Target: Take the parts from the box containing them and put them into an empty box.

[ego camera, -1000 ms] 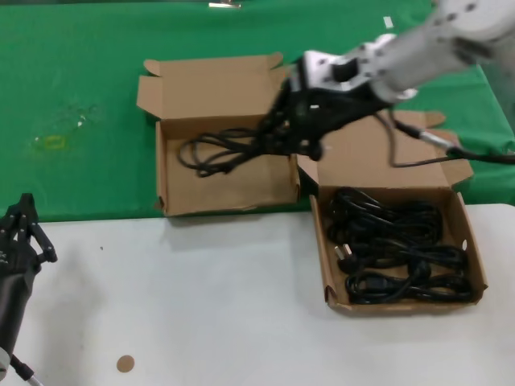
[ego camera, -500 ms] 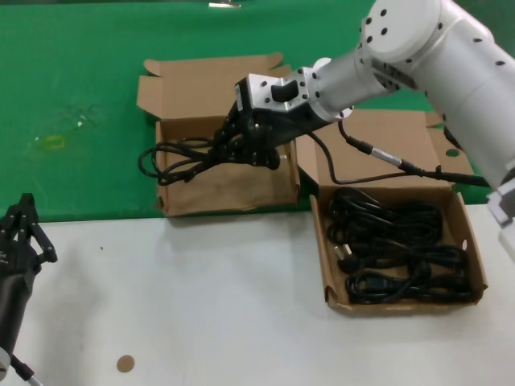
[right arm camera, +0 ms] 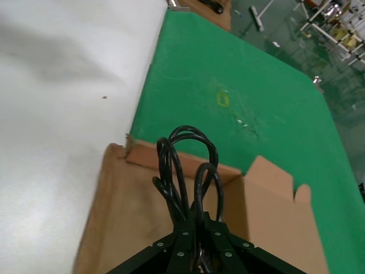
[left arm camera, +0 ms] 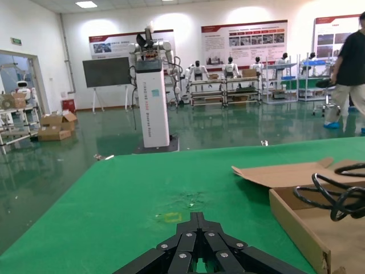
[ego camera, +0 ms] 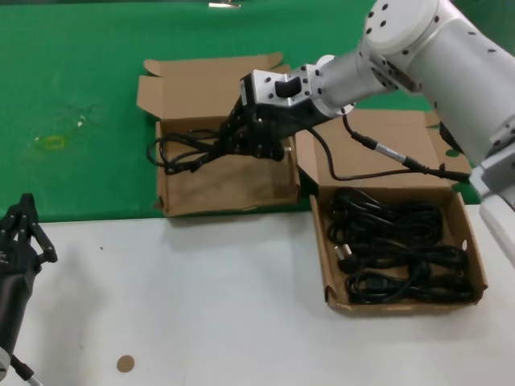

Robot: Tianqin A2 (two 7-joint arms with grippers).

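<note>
My right gripper (ego camera: 241, 138) is shut on a black power cord (ego camera: 187, 149) and holds it over the tray of the smaller, squarer empty box (ego camera: 229, 186). The cord's loops hang near that box's left wall, above its rim. In the right wrist view the gripper (right arm camera: 197, 221) pinches the cord (right arm camera: 183, 165) over the box floor (right arm camera: 122, 222). The longer box (ego camera: 476, 265) at the right holds several coiled black cords (ego camera: 394, 249). My left gripper (ego camera: 22, 227) is shut and parked at the lower left; its wrist view shows the gripper (left arm camera: 197, 217), the empty box (left arm camera: 299, 222) and the cord (left arm camera: 336, 197).
Both boxes have their lids (ego camera: 205, 84) folded open toward the back. They lie where the green cloth (ego camera: 80, 121) meets the white table (ego camera: 201, 305). The right arm's cable (ego camera: 402, 165) hangs over the longer box's lid. A small brown disc (ego camera: 125, 363) lies on the white table.
My right gripper has lowered the cord and carried it a little leftward over the smaller box. The left arm has not moved.
</note>
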